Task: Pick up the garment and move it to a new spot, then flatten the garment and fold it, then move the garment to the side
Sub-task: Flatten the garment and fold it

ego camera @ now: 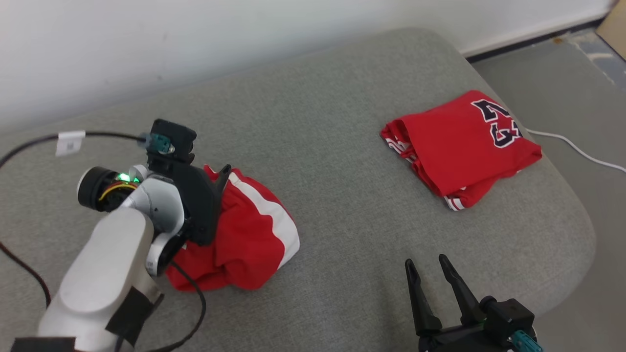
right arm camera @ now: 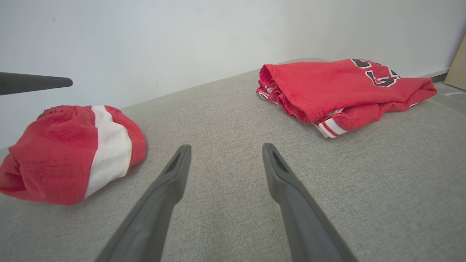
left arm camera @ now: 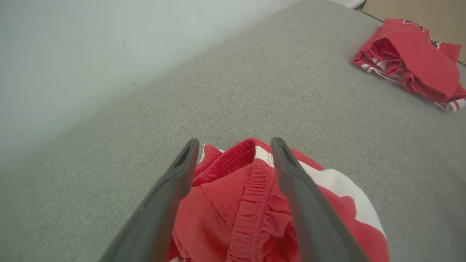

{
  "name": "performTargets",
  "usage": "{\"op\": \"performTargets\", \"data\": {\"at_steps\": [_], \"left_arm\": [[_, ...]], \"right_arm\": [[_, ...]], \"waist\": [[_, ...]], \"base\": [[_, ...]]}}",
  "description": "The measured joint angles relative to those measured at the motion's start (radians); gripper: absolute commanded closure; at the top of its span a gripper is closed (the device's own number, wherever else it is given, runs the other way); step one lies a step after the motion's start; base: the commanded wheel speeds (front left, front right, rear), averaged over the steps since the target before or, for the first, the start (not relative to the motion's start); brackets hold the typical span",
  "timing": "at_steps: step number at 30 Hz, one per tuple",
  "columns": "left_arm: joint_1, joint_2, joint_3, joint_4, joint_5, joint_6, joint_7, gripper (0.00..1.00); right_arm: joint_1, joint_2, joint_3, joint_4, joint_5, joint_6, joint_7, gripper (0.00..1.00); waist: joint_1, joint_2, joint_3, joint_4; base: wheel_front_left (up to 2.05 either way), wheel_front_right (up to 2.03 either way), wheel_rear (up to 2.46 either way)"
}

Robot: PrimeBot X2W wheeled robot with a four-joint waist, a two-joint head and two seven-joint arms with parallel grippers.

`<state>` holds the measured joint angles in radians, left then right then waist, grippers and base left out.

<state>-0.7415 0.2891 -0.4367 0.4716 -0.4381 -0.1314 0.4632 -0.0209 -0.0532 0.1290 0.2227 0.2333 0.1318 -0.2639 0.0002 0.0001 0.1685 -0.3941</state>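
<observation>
The garment (ego camera: 249, 234) is a crumpled heap of red cloth with a broad white stripe, lying on the left of the grey cushion (ego camera: 342, 161). My left gripper (ego camera: 220, 183) hangs over its left part, open. In the left wrist view the two fingers of the left gripper (left arm camera: 235, 142) stand either side of the garment's (left arm camera: 233, 203) bunched elastic waistband without closing on it. My right gripper (ego camera: 425, 261) is open and holds nothing, low over bare cushion at the front right. In the right wrist view the right gripper (right arm camera: 226, 146) has the garment (right arm camera: 65, 153) off to its left.
A folded red jersey (ego camera: 459, 142) with a dark number lies at the cushion's far right, near the rounded edge. A white cable (ego camera: 577, 146) runs on the floor beyond it. A black tagged cable (ego camera: 71, 142) trails from my left wrist. A white wall stands behind.
</observation>
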Motion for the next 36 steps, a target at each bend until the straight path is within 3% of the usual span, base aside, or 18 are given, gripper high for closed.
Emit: {"op": "performTargets", "data": {"at_steps": [8,15,23,36], "left_arm": [[-0.082,0.025,-0.067,0.075,-0.062,0.0,0.226,0.0],[-0.111,0.037,-0.165,0.031,-0.146,0.0,0.32,0.0],[-0.146,0.054,-0.263,-0.019,-0.176,0.0,0.313,0.0],[-0.224,0.003,-0.393,0.052,-0.223,0.0,0.282,0.0]], "right_arm": [[-0.016,0.0,0.017,-0.006,0.021,0.0,0.0,0.0],[-0.023,0.0,0.012,-0.009,0.022,0.0,0.0,0.0],[-0.036,0.001,0.023,-0.006,0.025,0.0,0.0,0.0],[-0.054,0.001,0.047,-0.006,0.038,0.0,0.0,0.0]], "waist": [[0.0,0.0,0.069,-0.054],[-0.0001,0.0,0.096,-0.061],[-0.0002,0.0,0.099,-0.033],[-0.0002,0.0,0.11,-0.044]], "base": [[0.0,0.0,0.0],[0.0,0.0,0.0],[0.0,0.0,0.0],[0.0,0.0,0.0]]}}
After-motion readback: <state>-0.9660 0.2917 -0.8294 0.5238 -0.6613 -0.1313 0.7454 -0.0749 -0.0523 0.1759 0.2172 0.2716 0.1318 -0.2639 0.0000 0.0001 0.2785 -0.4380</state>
